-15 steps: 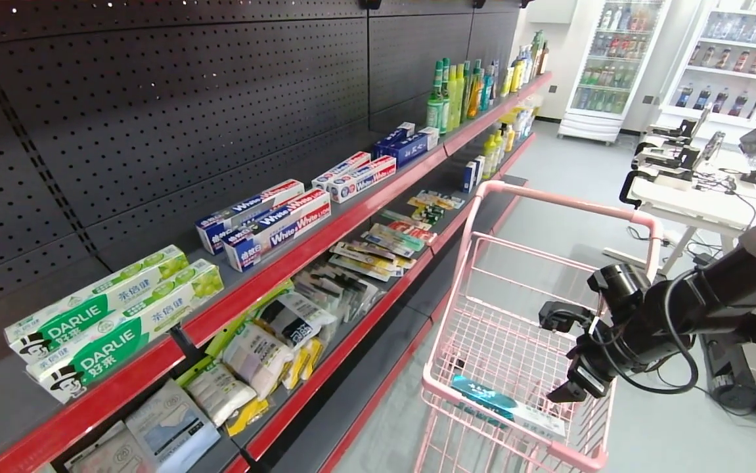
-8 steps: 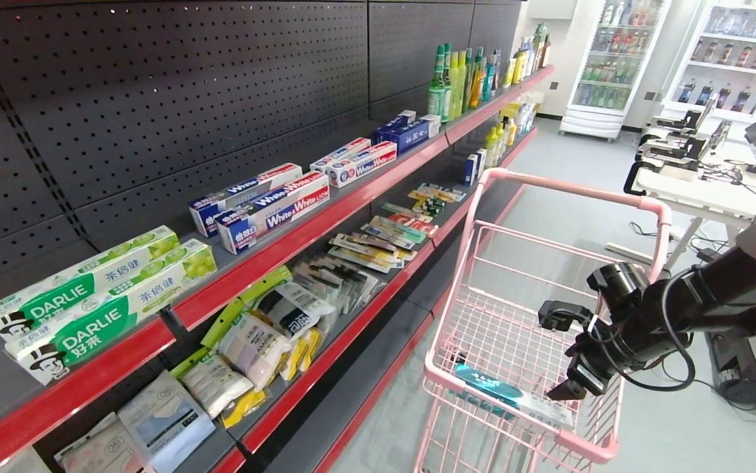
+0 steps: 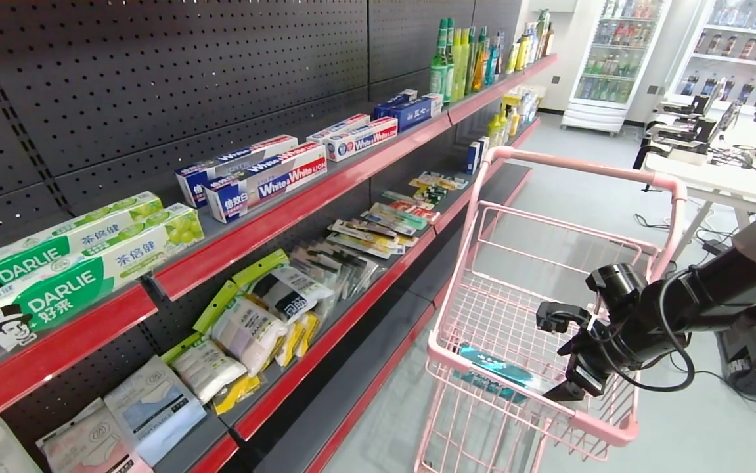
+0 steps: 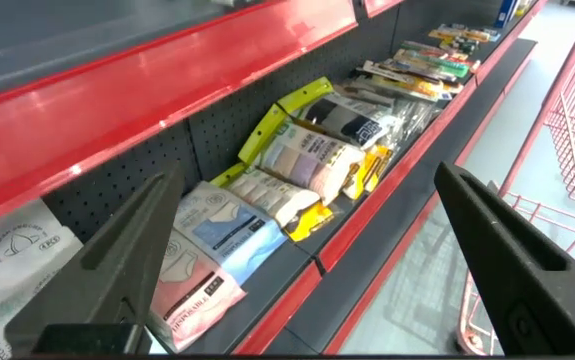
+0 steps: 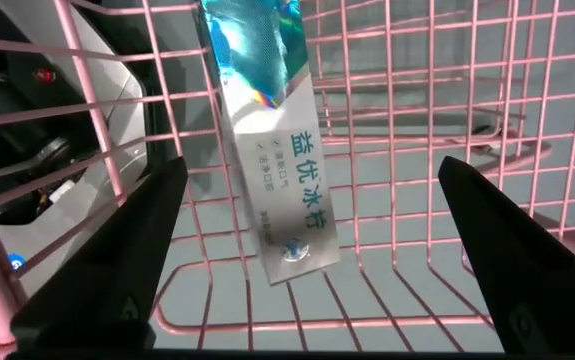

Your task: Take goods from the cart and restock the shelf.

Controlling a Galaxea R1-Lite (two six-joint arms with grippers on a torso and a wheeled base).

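A pink wire cart [image 3: 588, 172] stands to the right of the shelf. A long teal and silver toothpaste box [image 3: 499, 376] [image 5: 263, 150] lies on the cart's floor near its front rim. My right gripper [image 3: 559, 393] [image 5: 307, 275] hangs inside the cart just above the box's near end, open, with nothing between its fingers [image 5: 117, 270]. My left gripper [image 4: 307, 260] is open and empty, facing the lower shelf's soft packets [image 4: 302, 165]. The top shelf [image 3: 299, 210] holds green toothpaste boxes [image 3: 82, 259] and white and blue ones [image 3: 263, 177].
Bottles [image 3: 466, 56] stand farther along the top shelf. Flat toothbrush packs [image 3: 378, 233] lie on the middle shelf. A white table [image 3: 712, 184] and drink fridges [image 3: 614, 59] stand behind the cart. Bare shelf lies between the green and the white and blue boxes.
The whole head view has shifted, so the shelf goods sit further left and the cart looms larger. My right gripper stays open over the box in the cart.
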